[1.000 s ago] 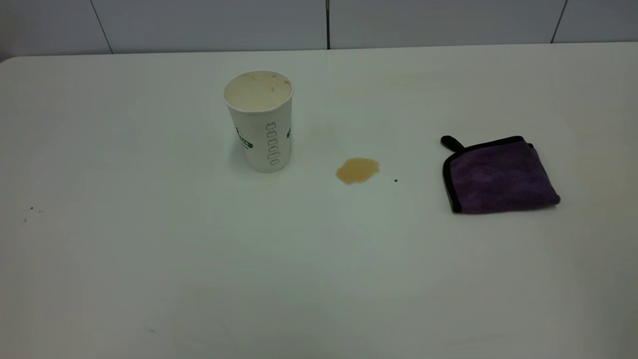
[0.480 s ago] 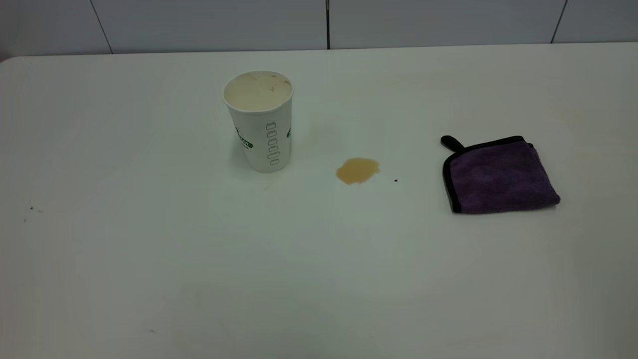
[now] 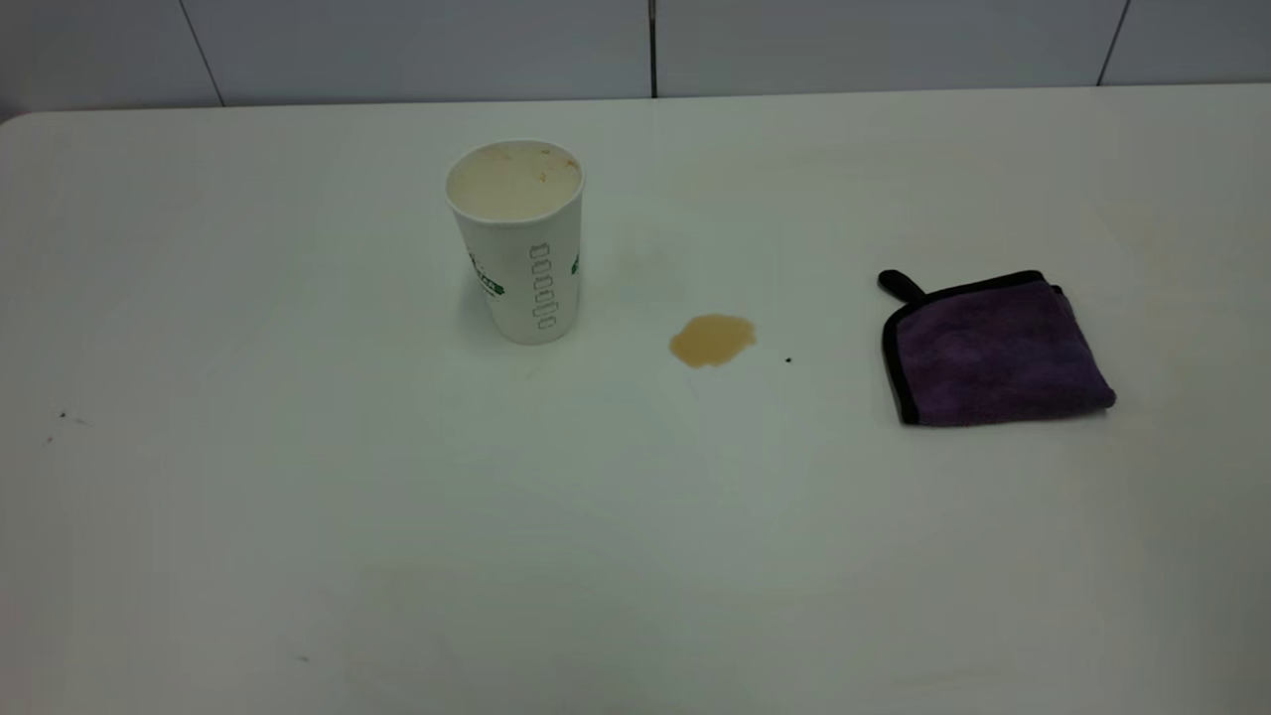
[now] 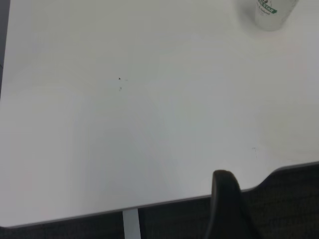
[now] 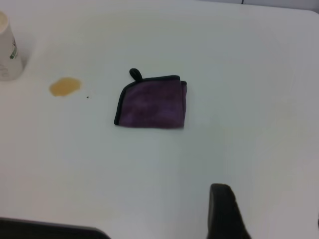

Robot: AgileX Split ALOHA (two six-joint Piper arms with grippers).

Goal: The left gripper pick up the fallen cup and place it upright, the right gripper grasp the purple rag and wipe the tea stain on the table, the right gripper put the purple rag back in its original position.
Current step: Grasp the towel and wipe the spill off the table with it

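Note:
The white paper cup [image 3: 516, 238] with green print stands upright on the white table [image 3: 298, 516], left of centre; it also shows in the left wrist view [image 4: 271, 12] and the right wrist view [image 5: 7, 50]. The tan tea stain [image 3: 712, 340] lies to its right, also seen in the right wrist view [image 5: 65, 86]. The folded purple rag [image 3: 993, 350] with black trim lies flat farther right, also in the right wrist view [image 5: 152, 102]. My left gripper [image 4: 271, 199] hangs empty over the table's near edge, far from the cup. My right gripper [image 5: 269, 206] is empty, well short of the rag. Neither arm shows in the exterior view.
A tiny black speck [image 3: 788, 359] lies just right of the stain. A few dark specks [image 3: 62, 415] sit near the table's left side. A grey panelled wall [image 3: 635, 45] runs behind the table. Dark floor [image 4: 289, 199] lies beyond the near edge.

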